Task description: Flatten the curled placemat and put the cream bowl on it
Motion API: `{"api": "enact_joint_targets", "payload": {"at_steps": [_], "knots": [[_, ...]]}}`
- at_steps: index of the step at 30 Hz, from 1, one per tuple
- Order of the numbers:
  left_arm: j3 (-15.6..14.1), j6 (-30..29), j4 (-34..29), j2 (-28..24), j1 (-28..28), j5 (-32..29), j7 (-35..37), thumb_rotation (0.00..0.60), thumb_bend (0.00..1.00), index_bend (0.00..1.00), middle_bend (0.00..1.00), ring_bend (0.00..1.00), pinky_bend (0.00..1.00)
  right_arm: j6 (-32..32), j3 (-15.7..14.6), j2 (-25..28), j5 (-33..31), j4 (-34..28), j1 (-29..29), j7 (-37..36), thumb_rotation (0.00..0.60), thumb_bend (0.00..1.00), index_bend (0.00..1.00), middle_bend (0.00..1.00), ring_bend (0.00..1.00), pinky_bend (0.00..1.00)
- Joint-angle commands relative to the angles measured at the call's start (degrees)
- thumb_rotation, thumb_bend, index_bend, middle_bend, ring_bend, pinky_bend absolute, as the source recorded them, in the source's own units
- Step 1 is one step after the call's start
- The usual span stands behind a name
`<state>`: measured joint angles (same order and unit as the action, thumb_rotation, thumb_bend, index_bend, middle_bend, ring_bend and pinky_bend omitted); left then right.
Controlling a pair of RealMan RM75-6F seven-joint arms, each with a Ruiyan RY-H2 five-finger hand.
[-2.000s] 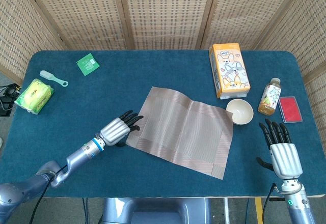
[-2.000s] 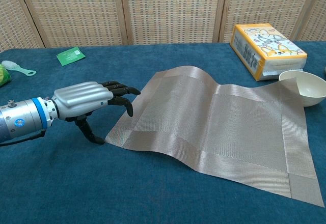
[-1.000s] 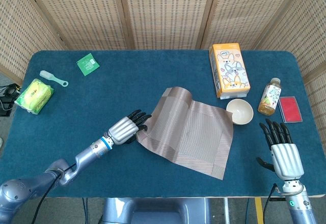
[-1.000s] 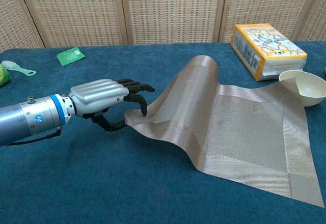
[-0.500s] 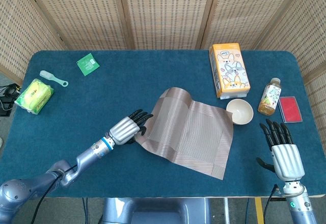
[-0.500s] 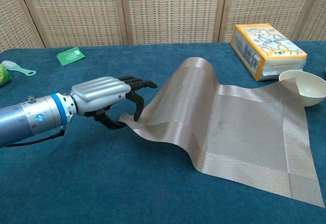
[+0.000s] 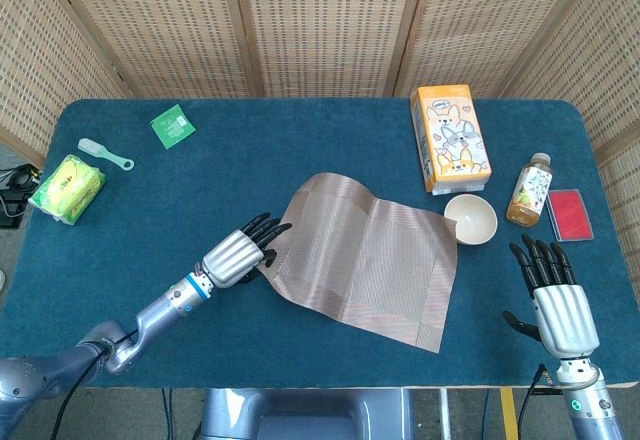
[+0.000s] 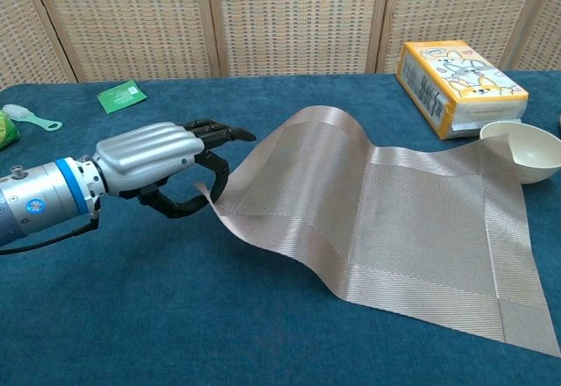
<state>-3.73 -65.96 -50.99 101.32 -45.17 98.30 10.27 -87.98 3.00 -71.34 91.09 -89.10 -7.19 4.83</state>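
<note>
The brown woven placemat [image 7: 365, 260] lies mid-table, its left part still arched off the cloth [image 8: 324, 153]. My left hand [image 7: 238, 255] pinches the mat's near-left corner between thumb and fingers and holds it slightly raised [image 8: 153, 167]. The cream bowl [image 7: 470, 218] stands upright at the mat's far-right corner, and that corner leans up against its side [image 8: 522, 151]. My right hand [image 7: 558, 300] hovers near the table's front right with fingers spread and nothing in it, a little in front of the bowl. The chest view does not show it.
An orange tissue box [image 7: 450, 137] stands behind the bowl. A drink bottle [image 7: 528, 189] and a red flat case [image 7: 570, 213] sit to the bowl's right. At the far left are a green packet [image 7: 173, 125], a small brush [image 7: 104, 153] and a yellow-green pack [image 7: 67, 188].
My left hand has drawn the mat's corner back to the left, and the tall curl at the mat's left side has dropped lower. The right hand and the bowl have not moved.
</note>
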Motion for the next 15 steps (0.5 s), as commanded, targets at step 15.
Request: {"api": "enact_joint_targets", "payload": {"at_steps": [15], "knots": [[-6.5, 7.0, -38.6, -21.8, 7.8, -7.5, -31.8, 0.6, 0.53, 0.78, 0.0, 0.0, 0.0, -1.4, 0.0, 0.7, 1.5, -1.2, 0.5, 0.0, 0.6, 0.0, 0.0, 0.0, 0.0, 0.0]]}}
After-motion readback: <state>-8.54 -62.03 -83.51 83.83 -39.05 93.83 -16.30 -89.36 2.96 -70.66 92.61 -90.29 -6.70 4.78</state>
